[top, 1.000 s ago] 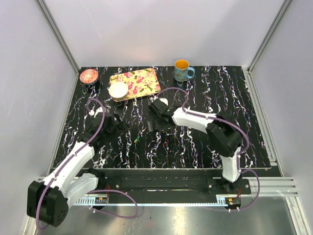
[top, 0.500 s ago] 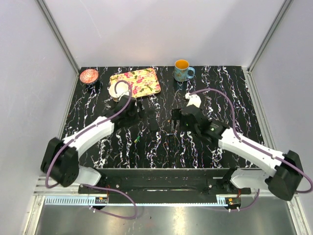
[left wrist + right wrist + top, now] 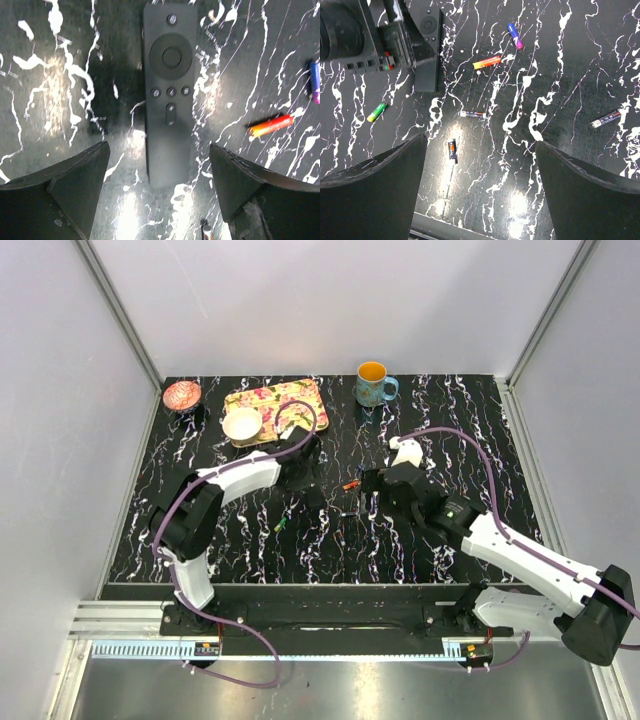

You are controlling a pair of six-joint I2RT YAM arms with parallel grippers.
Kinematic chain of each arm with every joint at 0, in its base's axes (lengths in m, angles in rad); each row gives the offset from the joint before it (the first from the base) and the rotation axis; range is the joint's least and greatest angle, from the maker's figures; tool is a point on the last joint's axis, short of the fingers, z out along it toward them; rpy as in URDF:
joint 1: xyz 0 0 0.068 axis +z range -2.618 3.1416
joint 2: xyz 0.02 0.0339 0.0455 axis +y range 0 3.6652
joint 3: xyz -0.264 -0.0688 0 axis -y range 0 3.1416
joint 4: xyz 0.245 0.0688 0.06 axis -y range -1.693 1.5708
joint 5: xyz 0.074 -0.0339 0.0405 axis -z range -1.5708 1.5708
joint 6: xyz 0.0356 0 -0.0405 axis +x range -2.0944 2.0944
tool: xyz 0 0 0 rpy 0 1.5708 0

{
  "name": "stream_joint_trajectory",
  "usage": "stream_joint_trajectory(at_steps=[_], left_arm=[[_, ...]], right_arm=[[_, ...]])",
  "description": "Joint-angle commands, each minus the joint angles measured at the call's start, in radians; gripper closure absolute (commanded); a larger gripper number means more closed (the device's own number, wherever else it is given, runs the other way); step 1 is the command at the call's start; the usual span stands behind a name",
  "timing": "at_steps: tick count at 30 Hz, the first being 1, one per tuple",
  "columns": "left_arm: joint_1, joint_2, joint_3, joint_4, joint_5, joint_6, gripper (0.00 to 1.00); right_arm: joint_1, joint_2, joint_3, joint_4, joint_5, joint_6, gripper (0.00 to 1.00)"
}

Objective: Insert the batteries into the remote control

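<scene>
The remote control (image 3: 170,90) lies flat, buttons up, on the black marbled table; it also shows in the right wrist view (image 3: 429,55) and the top view (image 3: 316,498). My left gripper (image 3: 157,148) is open above its near end, a finger on each side, not touching; in the top view it (image 3: 306,472) hovers just behind the remote. An orange-red battery (image 3: 486,62), a purple-blue one (image 3: 515,36), a green one (image 3: 377,112) and several dark ones (image 3: 452,150) lie loose. My right gripper (image 3: 480,142) is open and empty above them (image 3: 368,492).
A floral tray (image 3: 290,405) with a white bowl (image 3: 242,423) sits at the back left, a pink bowl (image 3: 182,394) beside it. A blue mug (image 3: 373,385) stands at the back centre. Another dark battery (image 3: 606,119) lies off to the right.
My left arm has swung from the left side of the table to right over the remote. My right gripper has pulled back from the remote to the right, above the loose batteries.
</scene>
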Motion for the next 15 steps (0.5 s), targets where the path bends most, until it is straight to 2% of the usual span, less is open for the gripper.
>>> stream_joint_trajectory(at_steps=[1,6,15], left_arm=[[-0.002,0.063,0.122,-0.024,-0.058,0.025,0.15],[-0.002,0.15,0.215,-0.073,-0.098,0.041,0.18],[-0.002,0.235,0.28,-0.133,-0.129,0.037,0.26]], right_arm=[[-0.003,-0.022,-0.015,0.003,0.015,-0.008,0.0],[-0.003,-0.026,-0.021,0.005,0.009,0.003,0.0],[-0.003,-0.058,-0.016,0.005,0.03,-0.003,0.0]])
